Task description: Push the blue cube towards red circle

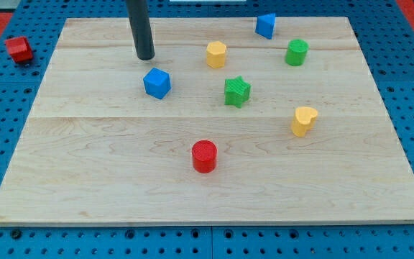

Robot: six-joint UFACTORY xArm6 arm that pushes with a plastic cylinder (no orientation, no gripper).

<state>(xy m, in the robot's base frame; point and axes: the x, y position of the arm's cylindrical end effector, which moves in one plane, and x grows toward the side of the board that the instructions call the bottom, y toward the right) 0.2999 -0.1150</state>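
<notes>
The blue cube (157, 83) sits on the wooden board at the upper left of centre. The red circle, a short red cylinder (204, 156), stands below and to the right of it, near the board's lower middle. My tip (146, 57) rests on the board just above and slightly left of the blue cube, with a small gap between them. The rod rises out of the view's top.
A yellow hexagonal block (216, 54), a green star (237, 91), a green cylinder (297, 52), a yellow heart (304, 120) and a second blue block (265, 25) lie on the wooden board (85, 180). A red block (19, 49) lies off the board at the view's left.
</notes>
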